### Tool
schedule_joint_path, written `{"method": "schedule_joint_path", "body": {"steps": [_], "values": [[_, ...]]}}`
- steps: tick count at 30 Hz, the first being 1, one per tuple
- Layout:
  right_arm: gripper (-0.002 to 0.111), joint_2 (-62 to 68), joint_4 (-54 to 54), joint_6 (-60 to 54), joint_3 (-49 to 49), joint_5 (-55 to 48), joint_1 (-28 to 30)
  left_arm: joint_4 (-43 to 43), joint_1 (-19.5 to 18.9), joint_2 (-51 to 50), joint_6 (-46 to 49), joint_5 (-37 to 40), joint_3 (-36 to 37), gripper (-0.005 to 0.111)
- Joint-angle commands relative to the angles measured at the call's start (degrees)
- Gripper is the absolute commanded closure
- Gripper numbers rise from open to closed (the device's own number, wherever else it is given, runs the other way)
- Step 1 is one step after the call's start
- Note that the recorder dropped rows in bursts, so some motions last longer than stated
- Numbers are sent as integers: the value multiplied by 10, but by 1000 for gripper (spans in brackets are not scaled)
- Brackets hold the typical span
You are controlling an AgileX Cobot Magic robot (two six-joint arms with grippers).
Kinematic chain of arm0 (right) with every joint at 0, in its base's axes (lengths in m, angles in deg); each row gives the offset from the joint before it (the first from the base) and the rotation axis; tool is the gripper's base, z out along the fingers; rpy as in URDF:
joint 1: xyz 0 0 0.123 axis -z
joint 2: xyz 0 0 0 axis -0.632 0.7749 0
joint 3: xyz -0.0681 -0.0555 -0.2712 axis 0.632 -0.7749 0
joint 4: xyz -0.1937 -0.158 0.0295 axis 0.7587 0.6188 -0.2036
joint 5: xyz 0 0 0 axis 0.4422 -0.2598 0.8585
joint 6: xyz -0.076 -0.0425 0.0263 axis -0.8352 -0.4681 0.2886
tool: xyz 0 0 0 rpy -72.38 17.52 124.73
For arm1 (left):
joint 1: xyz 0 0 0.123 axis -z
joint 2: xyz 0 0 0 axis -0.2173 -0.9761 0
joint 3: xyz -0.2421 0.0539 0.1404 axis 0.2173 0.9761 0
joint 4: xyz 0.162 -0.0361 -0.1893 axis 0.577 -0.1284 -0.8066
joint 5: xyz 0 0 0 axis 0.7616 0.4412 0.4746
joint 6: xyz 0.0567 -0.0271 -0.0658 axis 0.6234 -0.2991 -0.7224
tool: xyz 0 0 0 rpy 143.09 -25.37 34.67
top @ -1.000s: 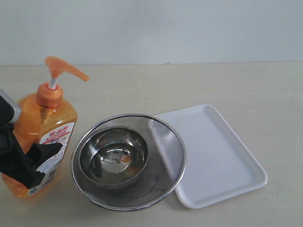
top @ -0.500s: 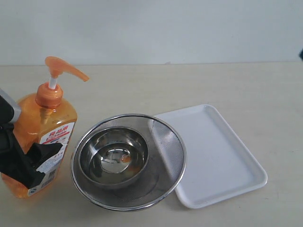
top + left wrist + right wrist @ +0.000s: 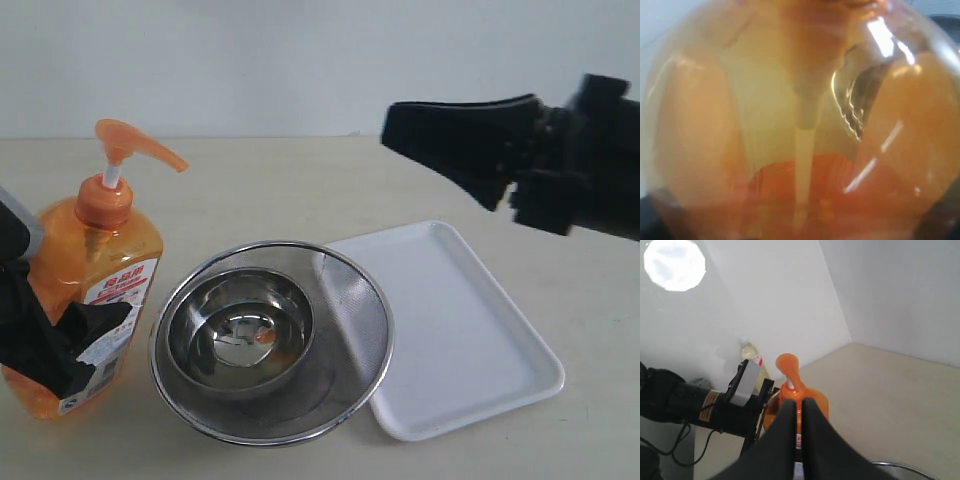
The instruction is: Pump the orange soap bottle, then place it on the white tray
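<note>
Orange soap bottle (image 3: pixel 110 250) stands upright by the table's (image 3: pixel 300 180) left edge, pinched in the left pincer (image 3: pixel 70 340); right pincer (image 3: pixel 400 128), pressed together, sweeps in leftward above the tray's back.

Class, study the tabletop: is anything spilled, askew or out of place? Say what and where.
The round steel mesh strainer overlaps the left edge of the flat white plastic tray, crowding it. The small steel bowl inside the strainer holds an orange spot, perhaps soap or a reflection. Nothing else stands out.
</note>
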Motion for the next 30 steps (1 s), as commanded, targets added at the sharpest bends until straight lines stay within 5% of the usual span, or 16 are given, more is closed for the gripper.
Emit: {"method": "schedule_joint_path", "body": {"steps": [1,5,9,30], "values": [[108,55,6,-21,76,-106,-97,2,2,2,-1,-17,-6,102],[108,103,34,-21,150,-245,-192,39,2,2,-1,-17,-6,102],[108,152,78,-8,195,-260,-240,43,2,2,-1,-20,-6,102],[108,206,16,-37,229,-283,-249,43,2,2,-1,-30,-3,102]]}}
